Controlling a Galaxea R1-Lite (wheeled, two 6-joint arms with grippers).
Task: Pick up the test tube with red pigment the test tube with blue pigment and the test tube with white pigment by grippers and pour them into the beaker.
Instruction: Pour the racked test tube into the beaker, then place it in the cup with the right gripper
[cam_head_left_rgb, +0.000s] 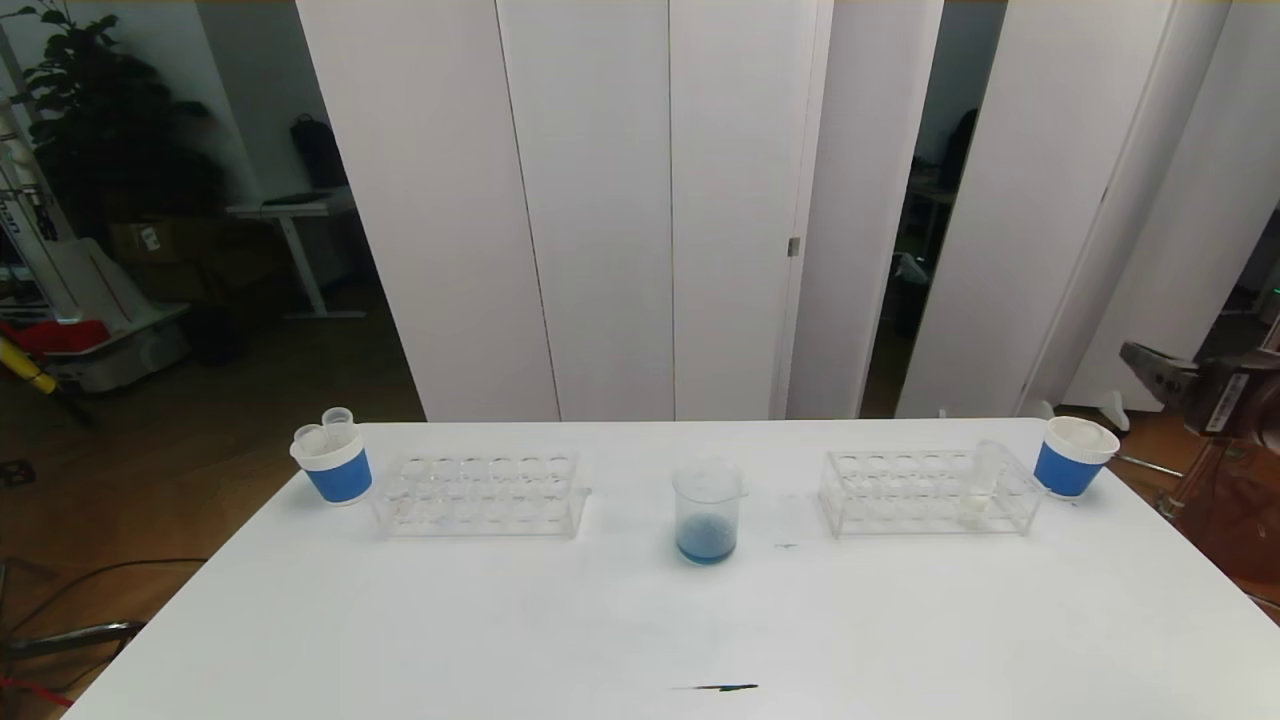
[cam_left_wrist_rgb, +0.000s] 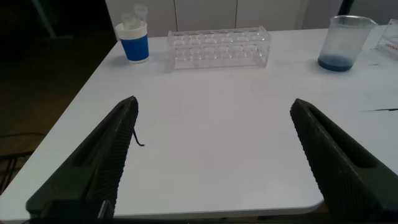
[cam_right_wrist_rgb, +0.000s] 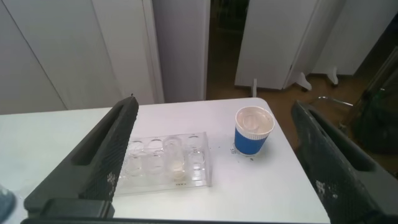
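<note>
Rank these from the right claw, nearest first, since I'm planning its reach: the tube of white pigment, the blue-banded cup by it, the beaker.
Judged from the head view, with the right claw open at the table's right edge:
1. Blue-banded cup, far right corner.
2. Test tube with white pigment, in the right rack's right end.
3. Beaker, table centre.

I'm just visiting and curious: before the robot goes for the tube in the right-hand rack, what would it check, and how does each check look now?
1. Right gripper open: ok.
2. Left gripper open, parked over the near table: ok.
3. White tube upright in the right rack: ok.
4. Beaker upright, blue already inside: ok.
5. Right gripper at the tube: not ok, at the table's right edge.
6. Red poured: cannot tell.
</note>
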